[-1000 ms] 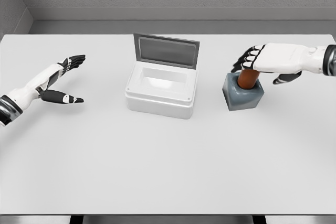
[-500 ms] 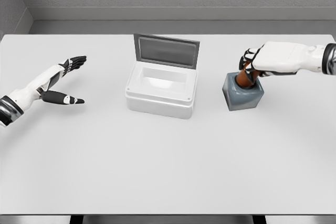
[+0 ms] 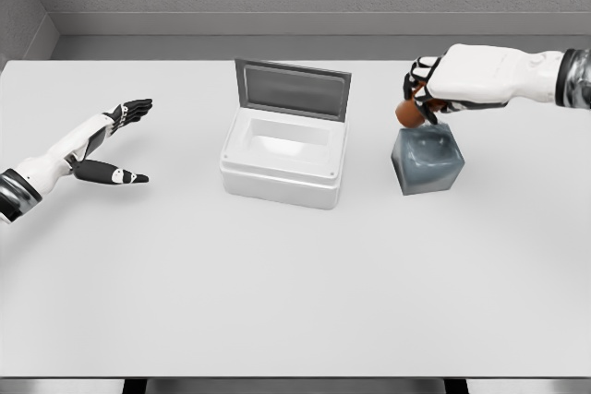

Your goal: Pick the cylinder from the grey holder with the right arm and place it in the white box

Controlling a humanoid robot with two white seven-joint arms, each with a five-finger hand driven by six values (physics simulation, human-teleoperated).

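My right hand (image 3: 420,94) is shut on the orange-brown cylinder (image 3: 407,113), which hangs just above the upper left corner of the grey holder (image 3: 427,160). The holder's socket is vacant. Most of the cylinder is hidden by my fingers; only its lower end shows. The white box (image 3: 284,154) stands at the table's middle with its grey lid raised at the back, its inside bare. My left hand (image 3: 115,140) rests open at the far left, holding nothing.
The white table (image 3: 295,274) spreads wide in front of the box and holder. A grey wall runs behind its far edge. The gap between box and holder is narrow.
My right hand closed on the cylinder, pulled it up out of the holder, and shifted slightly left. The left arm has stayed still.
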